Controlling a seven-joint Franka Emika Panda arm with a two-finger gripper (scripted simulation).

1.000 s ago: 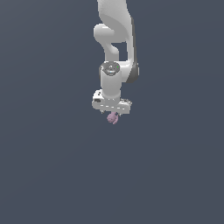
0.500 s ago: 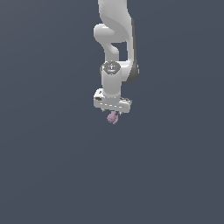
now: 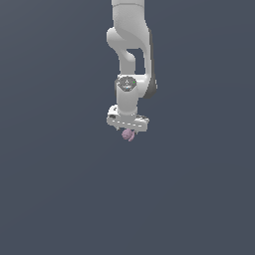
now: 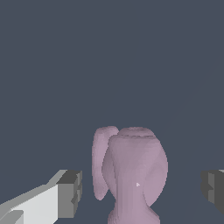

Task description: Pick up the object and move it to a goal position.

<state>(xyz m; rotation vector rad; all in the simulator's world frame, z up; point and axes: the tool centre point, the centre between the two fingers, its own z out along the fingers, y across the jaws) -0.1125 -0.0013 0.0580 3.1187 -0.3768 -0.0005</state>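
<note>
The object (image 3: 128, 134) is a small pinkish-purple lumpy blob that shows just under the white hand in the exterior view. My gripper (image 3: 128, 131) points straight down over it. In the wrist view the object (image 4: 131, 175) stands between the two dark fingertips (image 4: 72, 192), with a narrow gap to one pad and a wider gap to the other. The gripper (image 4: 142, 190) is open around the object and neither pad touches it.
A plain dark grey-blue surface fills both views. The white arm (image 3: 130, 45) comes down from the top of the exterior view. Nothing else shows.
The hand has come down a little over the object. The object has stayed where it was.
</note>
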